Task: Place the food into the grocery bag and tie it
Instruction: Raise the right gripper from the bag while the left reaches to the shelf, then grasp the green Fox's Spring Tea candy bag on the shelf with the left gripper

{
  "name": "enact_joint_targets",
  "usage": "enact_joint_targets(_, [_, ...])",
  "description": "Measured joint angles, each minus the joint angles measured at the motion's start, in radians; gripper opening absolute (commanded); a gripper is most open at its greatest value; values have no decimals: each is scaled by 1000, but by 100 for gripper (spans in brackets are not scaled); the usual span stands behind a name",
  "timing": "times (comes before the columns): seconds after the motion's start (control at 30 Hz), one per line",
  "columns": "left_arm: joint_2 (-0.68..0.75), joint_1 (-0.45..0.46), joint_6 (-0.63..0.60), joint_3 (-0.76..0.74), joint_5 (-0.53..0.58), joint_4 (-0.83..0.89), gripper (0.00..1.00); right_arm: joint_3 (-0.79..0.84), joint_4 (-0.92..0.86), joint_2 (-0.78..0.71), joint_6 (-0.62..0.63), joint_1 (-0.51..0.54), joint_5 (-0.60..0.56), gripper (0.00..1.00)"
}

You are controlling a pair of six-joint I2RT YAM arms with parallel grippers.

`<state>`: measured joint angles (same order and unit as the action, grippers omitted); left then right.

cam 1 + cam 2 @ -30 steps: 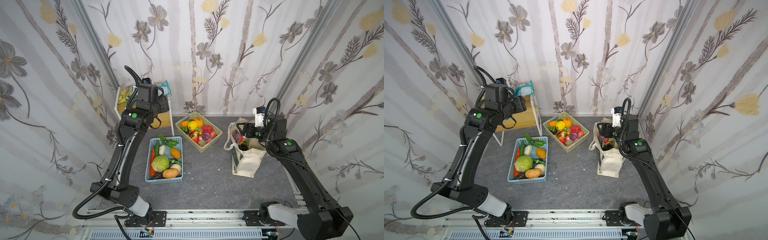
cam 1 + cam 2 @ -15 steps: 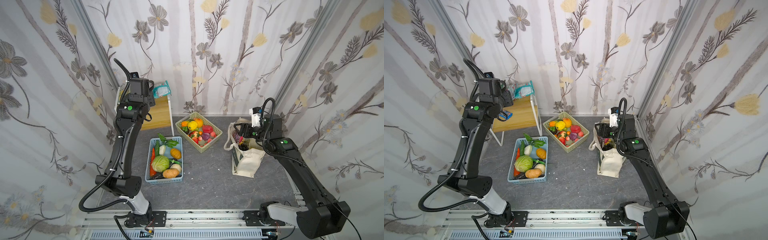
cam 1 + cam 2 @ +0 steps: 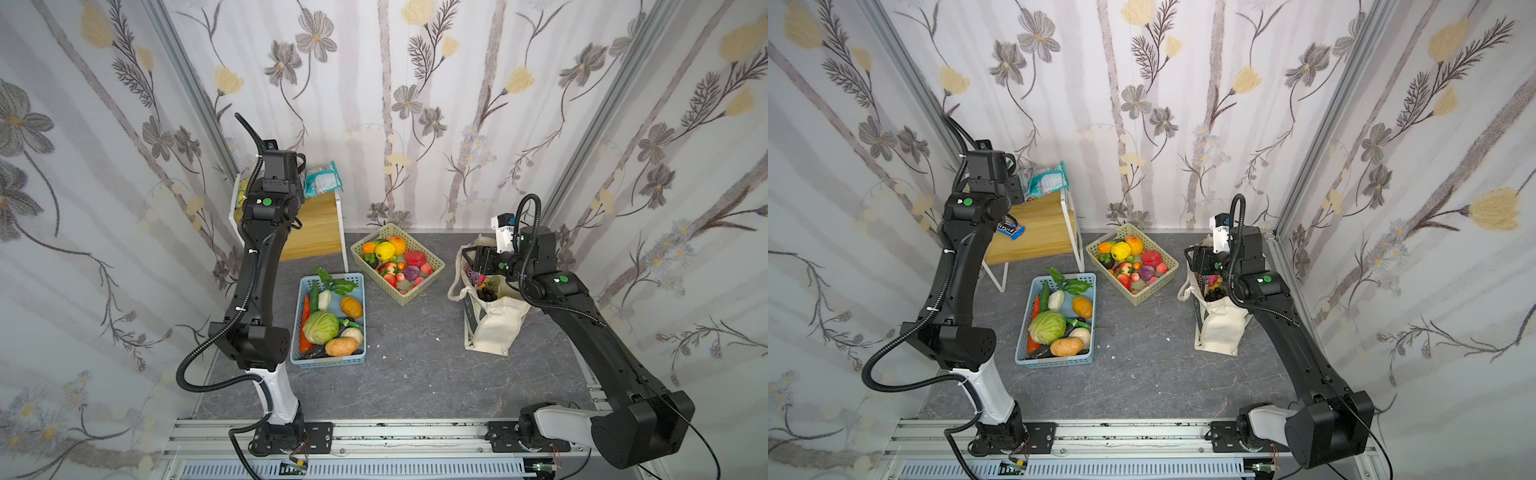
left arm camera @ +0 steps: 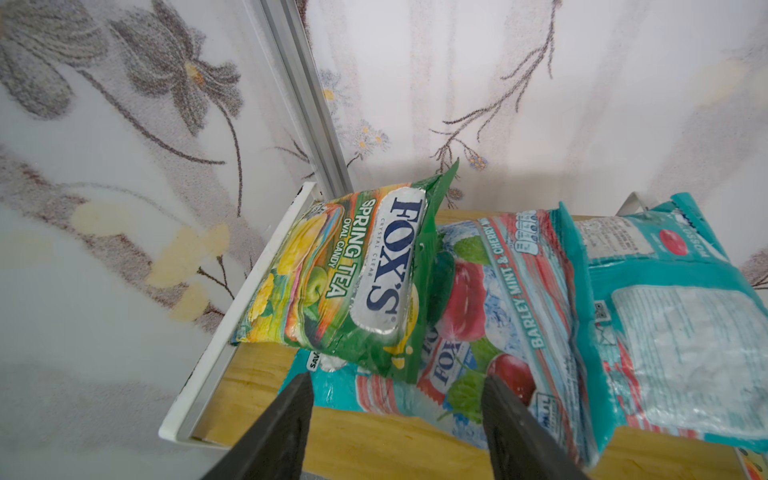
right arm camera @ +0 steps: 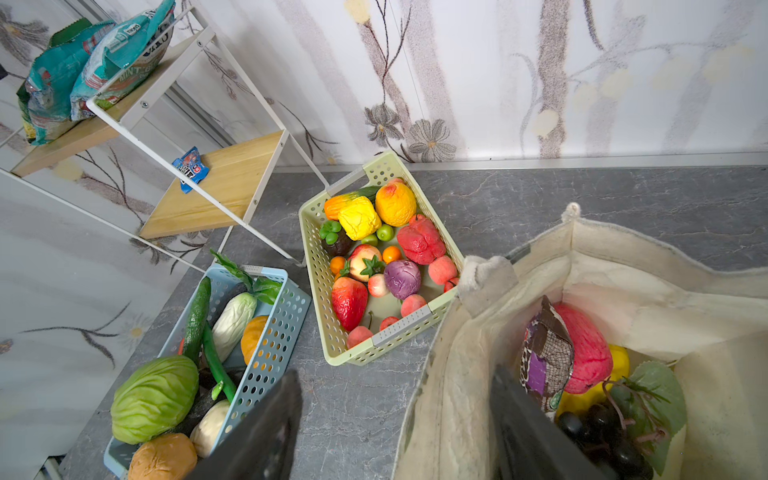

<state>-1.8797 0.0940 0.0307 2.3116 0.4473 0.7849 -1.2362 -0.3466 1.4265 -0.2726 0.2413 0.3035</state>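
We take the grocery bag as our marker: it stands upright on the desk, mouth open, one strap drooping over its rim toward the beige basket, which sits just beside it. Inside the bag we see a pink knobbly ball, a brown wrapper, a yellow mango and dark grapes. Our right end effector hangs at the bag's rim with jaws wide, gripping nothing; one finger is over the bag's mouth, the other over bare desk between the bag and the blue basket. Toward the rail from the bag the desk lies open. Well apart from the bag, beyond both baskets, our left end effector is spread wide and empty on the shelf, tips just short of the FOX'S packet. That packet leans against the shelf's white edge at the wall corner and overlaps the teal packets.
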Motion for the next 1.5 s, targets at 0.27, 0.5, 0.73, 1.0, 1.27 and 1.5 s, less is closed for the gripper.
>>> enact_joint_targets(0.27, [-107, -17, -19, 108, 0, 4, 55, -2, -1, 4, -7, 14, -15, 70])
enact_joint_targets(0.5, [-143, -37, -25, 121, 2, 5, 46, -15, -2, 18, -7, 26, -22, 70])
enact_joint_targets(0.73, [-154, -46, -31, 121, 14, 5, 33, -26, -3, 34, -7, 39, -26, 70])
enact_joint_targets(1.0, [-154, -50, -51, 121, 0, 5, 3, -29, -4, 39, -8, 52, -36, 70])
enact_joint_targets(1.27, [-123, -50, -52, 95, -7, 2, 1, -29, -4, 39, -8, 58, -45, 70])
enact_joint_targets(1.5, [-84, -50, -50, 84, -6, 0, 0, -29, -4, 39, -8, 60, -45, 70])
